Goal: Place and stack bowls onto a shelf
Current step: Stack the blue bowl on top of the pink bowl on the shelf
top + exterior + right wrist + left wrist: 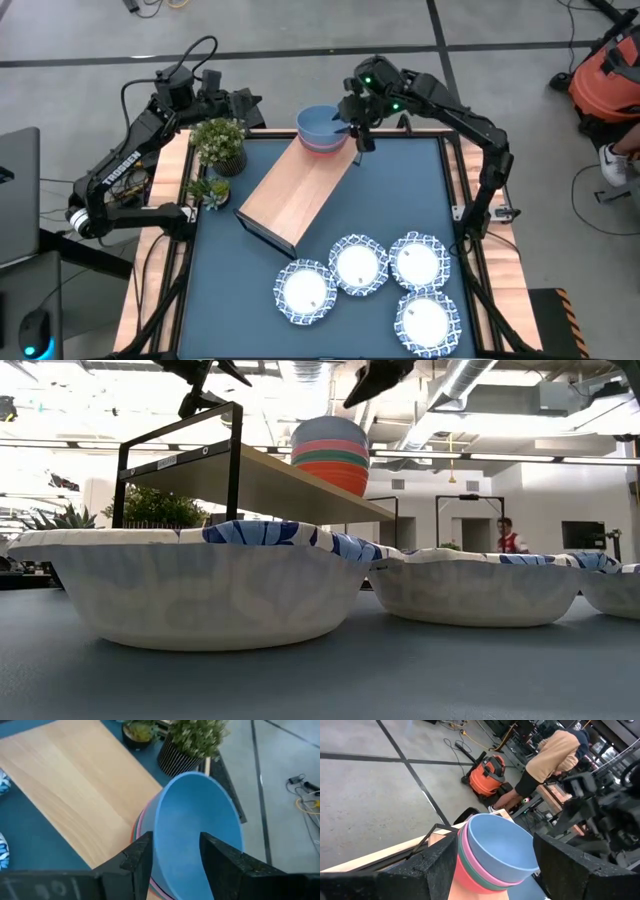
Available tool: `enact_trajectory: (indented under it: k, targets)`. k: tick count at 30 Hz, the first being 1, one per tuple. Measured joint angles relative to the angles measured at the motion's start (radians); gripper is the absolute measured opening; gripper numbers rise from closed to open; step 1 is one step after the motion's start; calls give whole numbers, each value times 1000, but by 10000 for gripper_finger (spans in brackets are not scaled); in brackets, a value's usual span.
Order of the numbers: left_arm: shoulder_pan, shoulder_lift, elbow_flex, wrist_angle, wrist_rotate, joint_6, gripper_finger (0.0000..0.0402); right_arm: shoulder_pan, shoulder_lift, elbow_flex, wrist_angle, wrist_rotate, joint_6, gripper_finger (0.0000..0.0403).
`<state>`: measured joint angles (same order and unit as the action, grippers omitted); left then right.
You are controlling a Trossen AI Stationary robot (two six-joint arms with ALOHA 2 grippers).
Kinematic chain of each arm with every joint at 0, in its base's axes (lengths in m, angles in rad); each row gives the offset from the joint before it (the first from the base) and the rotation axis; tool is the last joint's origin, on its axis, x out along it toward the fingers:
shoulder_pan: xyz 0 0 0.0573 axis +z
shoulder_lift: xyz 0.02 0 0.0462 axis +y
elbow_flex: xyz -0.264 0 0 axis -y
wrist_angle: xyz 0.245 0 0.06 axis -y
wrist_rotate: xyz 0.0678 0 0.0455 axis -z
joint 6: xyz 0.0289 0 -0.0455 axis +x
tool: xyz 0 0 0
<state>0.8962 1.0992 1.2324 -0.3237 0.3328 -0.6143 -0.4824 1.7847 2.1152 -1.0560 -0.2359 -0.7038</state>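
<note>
A stack of small bowls [321, 129], light blue on top with pink, green and red beneath [331, 455], rests on its base at the far end of the light-wood shelf [292, 192]. My right gripper [176, 845] hangs open just above the stack's right side. Its fingers are apart over the blue bowl's rim, and the low view shows it [352, 398] right at the stack's top edge. My left gripper [495, 842] waits open at the table's far left [245, 105], facing the stack. Several white bowls with blue rims [358, 264] sit on the tabletop near the front edge.
Two potted plants [220, 141] [209, 188] stand left of the shelf. The white bowls [200, 585] crowd the near right of the blue tabletop [400, 190]. Beyond the table are an orange vacuum [487, 772] and a person [552, 757].
</note>
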Motion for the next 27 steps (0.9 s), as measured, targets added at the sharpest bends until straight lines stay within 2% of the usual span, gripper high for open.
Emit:
enact_trajectory:
  k: [3,8,11,19,22,27]
  targets:
    - [0,0,0,0,0,8,243,3,0,27,9,40,65,179]
    - [0,0,0,0,-17,24,243,9,1,13,130,137,258,153]
    - [0,0,0,0,-29,25,243,40,1,-21,194,193,270,125]
    - [0,0,0,0,-32,27,243,154,4,-131,315,520,216,20]
    - [0,0,0,0,-31,30,243,179,2,-175,342,569,204,19]
    - [0,0,0,-1,-31,31,243,201,3,-236,383,582,260,33]
